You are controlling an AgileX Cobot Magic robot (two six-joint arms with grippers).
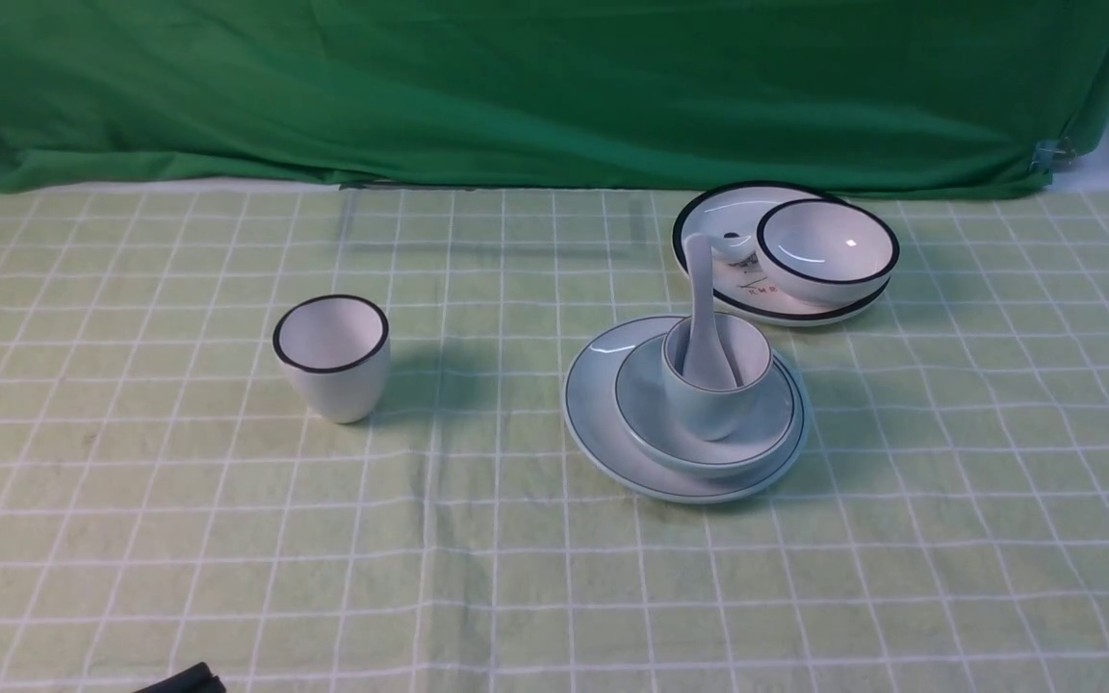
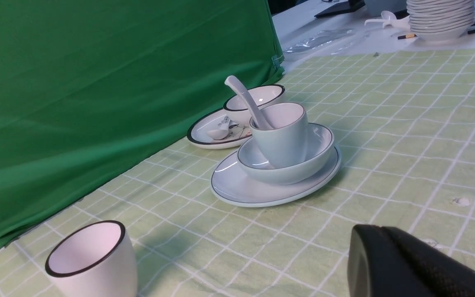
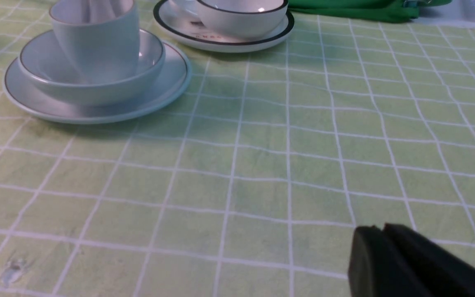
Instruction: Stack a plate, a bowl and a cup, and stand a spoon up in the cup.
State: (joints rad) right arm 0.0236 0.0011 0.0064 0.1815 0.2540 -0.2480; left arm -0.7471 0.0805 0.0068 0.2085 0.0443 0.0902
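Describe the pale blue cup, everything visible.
The cup is small, handleless, pale blue and glossy, apparently ceramic, with a thin dark rim line and a narrower base. It stands upright inside the shallow bowl, no damage visible. The white spoon leans in it, scoop down, handle above the rim.

Cut off by the right wrist view's upper edge: the spoon (image 3: 101, 10) and the black-rimmed bowl (image 3: 241, 16). Partly hidden behind the bowl: the black-rimmed plate (image 3: 237, 45).
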